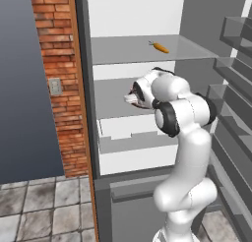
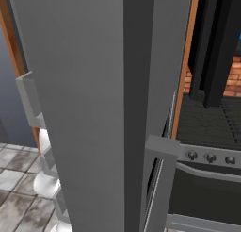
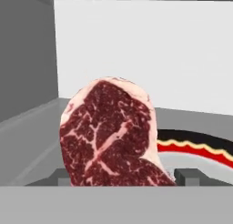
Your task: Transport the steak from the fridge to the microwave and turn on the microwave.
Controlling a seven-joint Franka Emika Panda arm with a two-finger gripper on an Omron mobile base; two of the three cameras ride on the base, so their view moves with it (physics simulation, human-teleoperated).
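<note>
Steak (image 3: 111, 134): I see it upright between my end effector's (image 3: 123, 177) spread fingertips (image 3: 186, 176), held by them inside the fridge (image 1: 197, 24), above a middle shelf (image 1: 110, 96). Beside it, a white plate (image 3: 200, 145) with black-red-yellow rim. Upper shelf carries a carrot (image 1: 160, 47).

The steak's (image 3: 109, 134) lower edge is cut off at the bottom of the hand view, hiding any contact with the fingertips (image 3: 186, 176). A striped plate (image 3: 200, 148) runs off right.
</note>
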